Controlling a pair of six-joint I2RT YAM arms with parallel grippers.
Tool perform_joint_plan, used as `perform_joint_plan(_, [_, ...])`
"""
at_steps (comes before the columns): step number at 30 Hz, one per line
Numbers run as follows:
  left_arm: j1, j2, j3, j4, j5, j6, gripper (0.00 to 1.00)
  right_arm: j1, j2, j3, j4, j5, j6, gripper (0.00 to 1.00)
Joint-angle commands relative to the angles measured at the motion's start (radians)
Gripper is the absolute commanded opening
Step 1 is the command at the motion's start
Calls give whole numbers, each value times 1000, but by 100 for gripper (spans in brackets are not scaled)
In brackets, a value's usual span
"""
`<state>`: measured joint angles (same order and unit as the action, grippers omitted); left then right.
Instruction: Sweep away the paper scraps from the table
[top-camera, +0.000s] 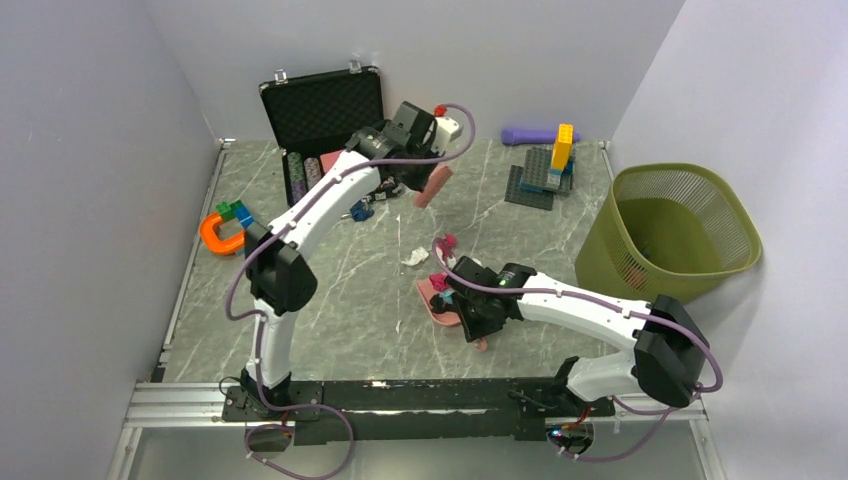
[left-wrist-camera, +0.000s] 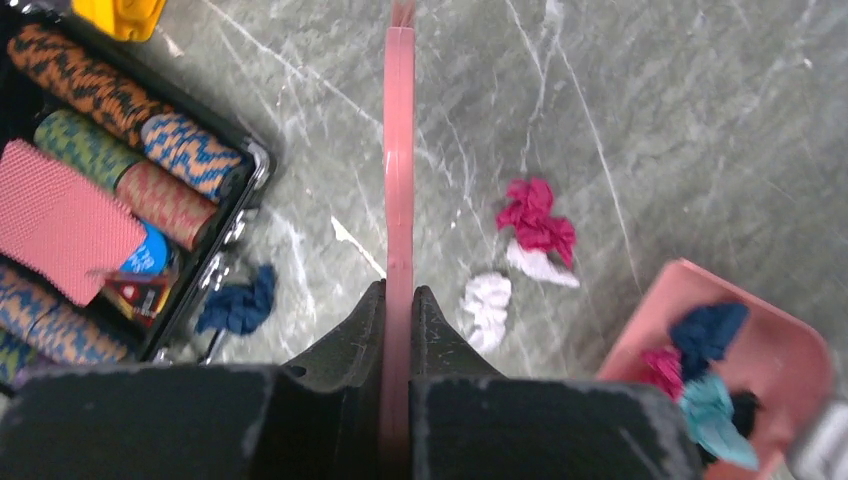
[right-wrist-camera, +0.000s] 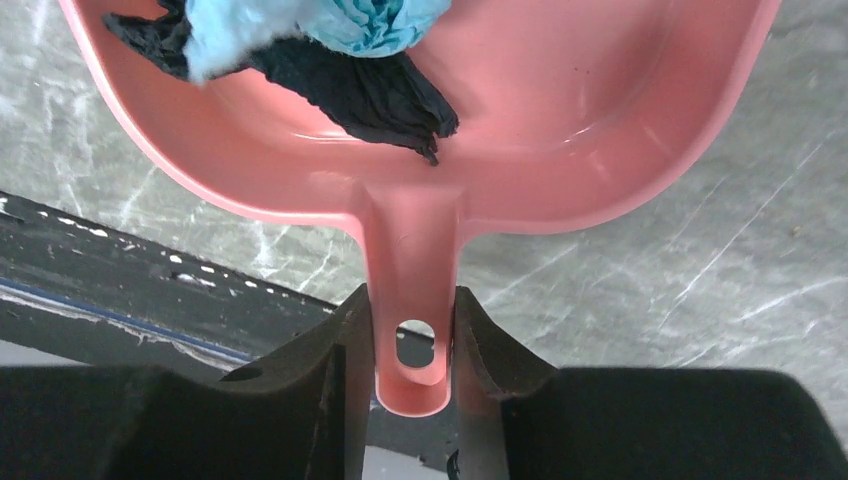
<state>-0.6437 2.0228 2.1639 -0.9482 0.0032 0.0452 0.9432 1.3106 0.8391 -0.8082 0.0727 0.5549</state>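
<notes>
**Item 1, nearest you.** Right jaws: clenched on the handle of the pink dustpan (right-wrist-camera: 560, 150), which sits low on the table (right-wrist-camera: 700, 300). It holds paper scraps (right-wrist-camera: 370, 95) already gathered: a teal wad over a black one. The left wrist view adds navy and magenta in the same pan. You can count this share as done.

**Item 2, mid-table, just past the pan's mouth.** One white wad (left-wrist-camera: 487, 305). One magenta wad (left-wrist-camera: 535, 215) with a white piece touching it. Both lie loose on bare marble and are yet to be swept.

**Item 3, beyond these.** Left jaws: shut tight on a pink brush (left-wrist-camera: 398, 150), seen edge-on and apparently lifted off the table.

**Item 4, farther left.** One navy wad (left-wrist-camera: 240, 305), just beside the rim of the open chip case (left-wrist-camera: 255, 165). It is yet to be swept, and you will likely find it the awkward one.

**Item 5, far right.** Green basket (top-camera: 610, 250), well apart from the pan. By my reading, emptying the pan is not yet done.

**Condition of the scraps.** Small, crumpled and soft-looking, in bright colours that stand out against the grey-green veined surface.
</notes>
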Motion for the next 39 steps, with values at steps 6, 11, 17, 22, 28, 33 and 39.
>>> perform_joint_plan(6, [-131,136,-1,222,-60,443,0,-33,83,20,-79,-110,77,0])
perform_joint_plan(11, [-229,256,41,62,-189,637,0,-61,104,43,-76,-121,53,0])
perform_joint_plan(17, [-239,210,-37,-90,-158,591,0,-67,188,100,-81,-131,2,0])
perform_joint_plan(22, [-215,133,-57,-217,-8,461,0,-79,248,158,-80,-153,-28,0])
perform_joint_plan(28, [-179,48,-79,-302,218,289,0,-124,306,208,-73,-156,-77,0])
perform_joint_plan(33, [-176,-64,-175,-283,320,191,0,-134,345,225,-58,-152,-98,0])
perform_joint_plan(39, [-177,-208,-275,-200,353,106,0,-132,355,228,-60,-119,-111,0])
